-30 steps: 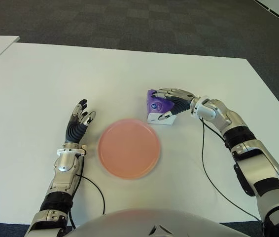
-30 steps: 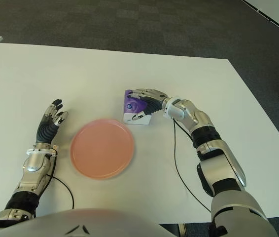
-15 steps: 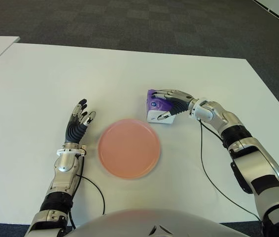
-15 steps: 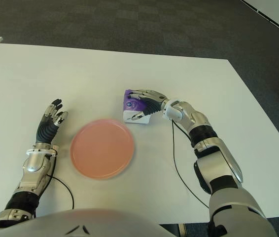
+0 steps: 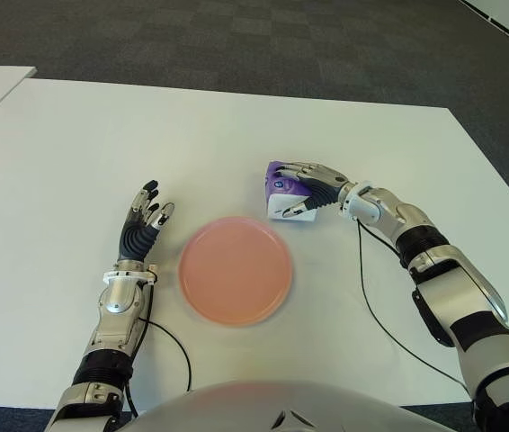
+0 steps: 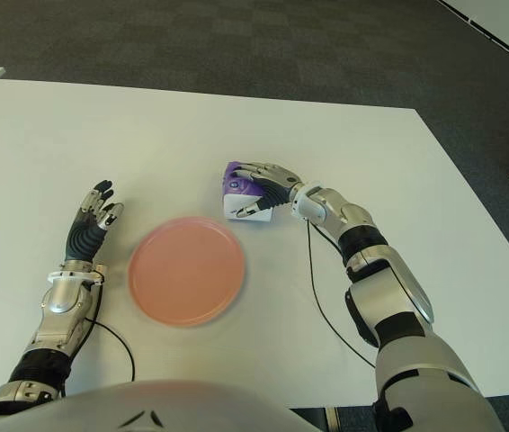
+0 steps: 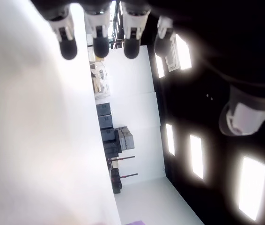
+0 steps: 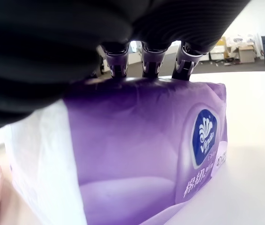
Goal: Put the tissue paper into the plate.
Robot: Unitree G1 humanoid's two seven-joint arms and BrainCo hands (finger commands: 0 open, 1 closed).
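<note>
The purple-and-white soft pack of tissue paper (image 5: 283,195) sits on the white table (image 5: 75,153), just beyond the round pink plate (image 5: 236,270). The right hand (image 5: 313,191) wraps its fingers over the pack. The left hand (image 5: 144,220), fingers spread and empty, shows left of the plate.

Silver-and-black jointed arms, dark ribbed hand (image 5: 143,227) palms (black cables trailing).

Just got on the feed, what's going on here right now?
The right hand has its fingers wrapped over the purple tissue pack, which sits on the white table just beyond the pink plate. The plate has nothing in it. The left hand is open beside the plate's left side, holding nothing.
</note>
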